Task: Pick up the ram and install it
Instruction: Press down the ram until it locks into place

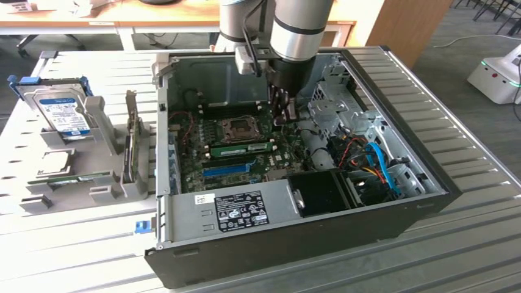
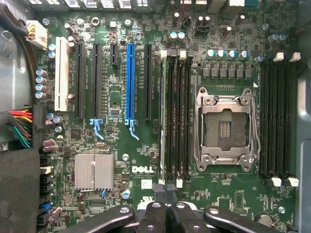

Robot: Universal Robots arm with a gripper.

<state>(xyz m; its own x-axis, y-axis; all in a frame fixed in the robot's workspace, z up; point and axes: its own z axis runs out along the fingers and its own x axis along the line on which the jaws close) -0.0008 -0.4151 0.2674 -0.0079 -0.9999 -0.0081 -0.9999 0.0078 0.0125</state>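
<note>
The ram (image 1: 241,148), a long green stick with a white label, stands on edge in a motherboard slot between the CPU socket (image 1: 241,127) and the blue slot (image 1: 226,169). In the wrist view the ram (image 2: 163,121) appears edge-on as a thin pale line in the slot beside the black empty ones. My gripper (image 1: 279,119) hangs inside the open case, just above the board at the ram's end on the exterior view's right. The gripper (image 2: 167,211) is shut, its black fingertips pressed together in line with the stick. Whether they touch the stick cannot be told.
The black computer case (image 1: 423,201) lies open on the slatted table. A grey holder at the exterior view's left carries a hard drive (image 1: 65,113), a dark upright card (image 1: 130,143) and another green stick (image 1: 75,180). Cables and drive cages crowd the case's right side.
</note>
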